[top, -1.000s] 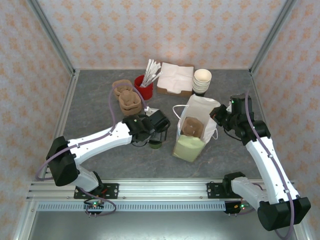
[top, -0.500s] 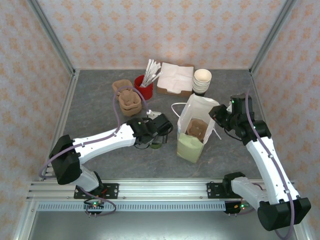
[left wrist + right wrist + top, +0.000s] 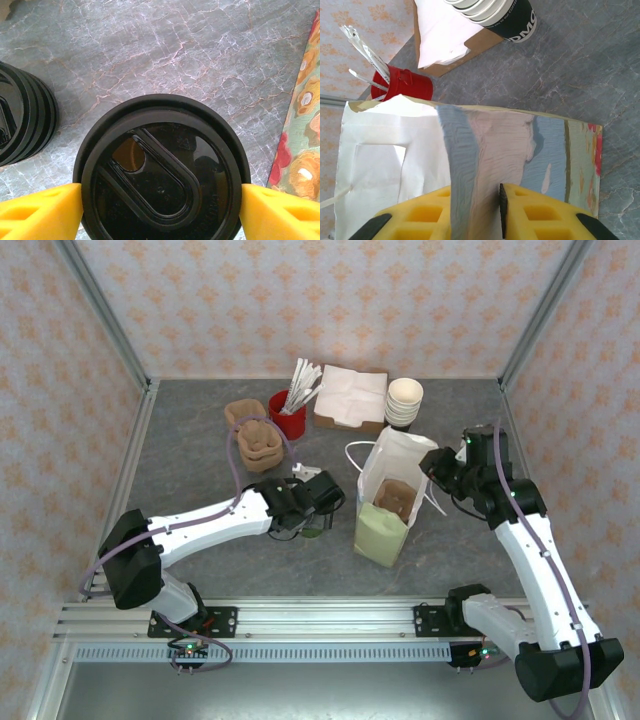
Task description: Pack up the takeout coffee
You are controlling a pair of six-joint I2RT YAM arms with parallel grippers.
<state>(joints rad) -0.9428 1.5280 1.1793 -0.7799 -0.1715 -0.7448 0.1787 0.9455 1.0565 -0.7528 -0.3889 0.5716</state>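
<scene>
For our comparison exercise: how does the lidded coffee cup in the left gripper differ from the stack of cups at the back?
The takeout coffee is one cup, capped in black; the stack of cups is several nested, lidless, cream rims showing. The takeout coffee is clamped in the left gripper; the stack of cups stands free beside the napkin box. Both look dark outside.

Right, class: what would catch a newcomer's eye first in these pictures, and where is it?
The tall paper bag standing open mid-table, its rim pinched by the right gripper. Just left of it, the left gripper clamps a black-lidded coffee cup, with yellow fingers on either side.
</scene>
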